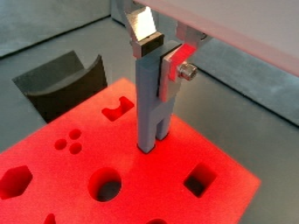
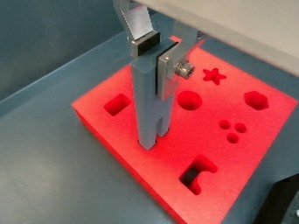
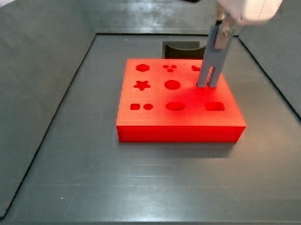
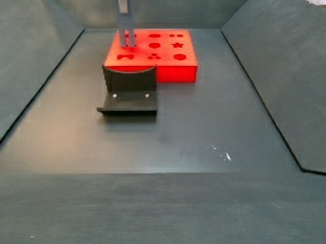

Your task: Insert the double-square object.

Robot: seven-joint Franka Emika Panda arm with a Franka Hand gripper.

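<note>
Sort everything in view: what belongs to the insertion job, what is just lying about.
Job:
- double-square object, upright over the block
- gripper, shut on its upper end
- red block with shaped holes

Lying about:
- dark grey notched block, on the floor against the red block

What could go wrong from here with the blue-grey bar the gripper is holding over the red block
1. The gripper holds the double-square object upright with its lower end at the red block, but I cannot tell whether the prongs sit over a matching hole; if they are off, pushing down may jam them on the red surface.
2. The fingers clamp only the bar's top, so a sideways force at the tip could tilt it in the grip.
3. The dark notched block stands close behind the red block; a wide sideways correction might nudge it.
</note>
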